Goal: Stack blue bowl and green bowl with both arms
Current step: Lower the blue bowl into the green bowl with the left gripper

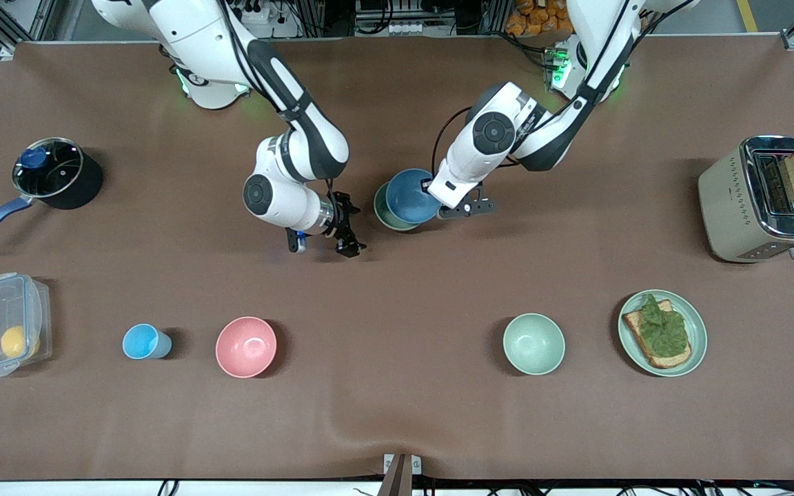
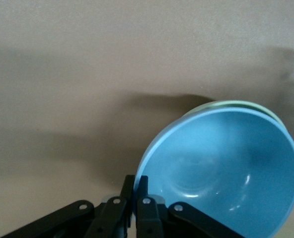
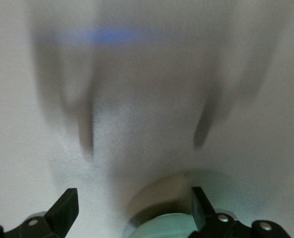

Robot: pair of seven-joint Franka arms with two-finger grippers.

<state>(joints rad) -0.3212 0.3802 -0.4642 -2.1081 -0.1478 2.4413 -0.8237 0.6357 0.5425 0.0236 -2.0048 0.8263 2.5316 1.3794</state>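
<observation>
1. Front view — the left tool (image 1: 469,207) is clenched on the rim of the blue bowl (image 1: 411,195). The blue bowl is tilted and sits over a green bowl (image 1: 382,210), of which only a sliver of rim shows beneath it, at mid-tabletop.
2. Front view — the right tool (image 1: 347,231) hangs released, holding nothing, over bare tabletop (image 1: 397,413) just beside the two bowls, toward the right arm's end.
3. Front view, row nearer the camera: a clear lidded box (image 1: 3,324) with a yellow fruit inside, a light-blue cup (image 1: 143,342), a pink bowl (image 1: 246,346), a second green bowl (image 1: 533,343) standing alone and upright, and a green plate (image 1: 697,331) carrying toast topped with a leaf.
4. Front view, ends of the tabletop: a lidded saucepan (image 1: 56,172) with a blue handle toward the right arm's end; a toaster (image 1: 748,200) with a slice standing in it toward the left arm's end.
5. Left wrist view: the fingers (image 2: 142,198) pinch the blue bowl's (image 2: 221,173) rim — the jaws stand nearly together. A green rim (image 2: 236,104) shows past the blue bowl's edge.
6. Right wrist view: the fingers (image 3: 67,208) stand wide apart above the tabletop, with a pale green bowl rim (image 3: 162,225) at the frame edge between them; whether they touch it cannot be told.
</observation>
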